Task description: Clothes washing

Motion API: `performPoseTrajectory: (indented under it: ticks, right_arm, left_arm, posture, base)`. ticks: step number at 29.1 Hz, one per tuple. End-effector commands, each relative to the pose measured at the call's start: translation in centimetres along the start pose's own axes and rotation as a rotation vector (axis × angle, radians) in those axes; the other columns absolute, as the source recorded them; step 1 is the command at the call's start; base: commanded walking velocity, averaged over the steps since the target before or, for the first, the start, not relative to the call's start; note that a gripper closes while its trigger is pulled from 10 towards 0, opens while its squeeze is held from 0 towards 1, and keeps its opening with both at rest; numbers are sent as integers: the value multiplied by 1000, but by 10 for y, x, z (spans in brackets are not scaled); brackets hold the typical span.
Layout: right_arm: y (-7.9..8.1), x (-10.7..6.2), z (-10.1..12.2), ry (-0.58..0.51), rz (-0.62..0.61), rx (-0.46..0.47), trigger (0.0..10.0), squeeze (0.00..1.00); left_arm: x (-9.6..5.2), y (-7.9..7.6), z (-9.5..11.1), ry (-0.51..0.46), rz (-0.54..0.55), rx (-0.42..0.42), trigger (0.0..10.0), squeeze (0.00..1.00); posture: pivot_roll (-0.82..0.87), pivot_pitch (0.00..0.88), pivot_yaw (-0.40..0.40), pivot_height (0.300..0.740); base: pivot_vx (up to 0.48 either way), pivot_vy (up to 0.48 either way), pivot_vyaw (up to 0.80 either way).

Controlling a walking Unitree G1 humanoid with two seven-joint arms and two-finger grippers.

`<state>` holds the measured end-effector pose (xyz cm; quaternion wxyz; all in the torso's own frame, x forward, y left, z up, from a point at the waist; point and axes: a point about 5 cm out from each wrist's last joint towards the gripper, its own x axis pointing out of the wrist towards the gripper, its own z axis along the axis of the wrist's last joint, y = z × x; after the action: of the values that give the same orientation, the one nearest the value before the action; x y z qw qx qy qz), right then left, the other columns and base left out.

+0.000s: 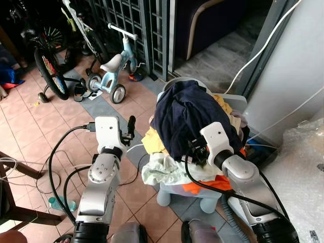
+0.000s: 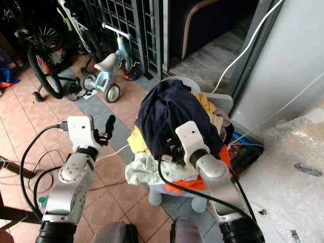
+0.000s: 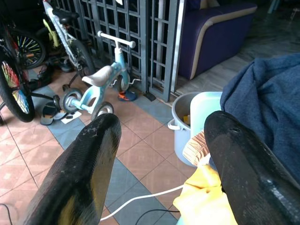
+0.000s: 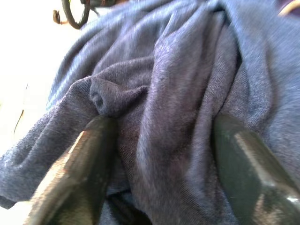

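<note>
A heap of clothes is piled on a pale blue chair in front of me. A navy garment lies on top, with yellow cloth, pale green cloth and orange cloth beneath it. My right gripper presses into the near side of the navy garment; in the right wrist view its fingers stand apart, open, with navy folds bunched between them. My left gripper is raised to the left of the heap, open and holding nothing.
A child's tricycle and a bicycle stand on the tiled floor at the left, before a metal grille. Cables loop over the tiles. A white bucket stands behind the heap. A bubble-wrapped bulk is at the right.
</note>
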<state>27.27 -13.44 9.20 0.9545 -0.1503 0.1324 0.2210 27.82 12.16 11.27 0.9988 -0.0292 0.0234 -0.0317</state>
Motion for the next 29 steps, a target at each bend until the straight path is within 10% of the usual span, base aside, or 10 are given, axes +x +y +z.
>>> performPoseTrajectory:
  ticks: [1, 29]
  right_arm:
    - [7, 0, -9, 54, 37, -2, 0, 0]
    - [14, 1, -12, 72, 25, 2, 0, 0]
  left_arm:
    - [0, 0, 0, 5, -5, -6, 10000, 0]
    - [1, 0, 0, 9, -2, -7, 10000, 0]
  posture:
    - [-35, 102, 66, 740]
    - [-40, 108, 64, 740]
  base:
    - [0, 0, 0]
    - [0, 0, 0]
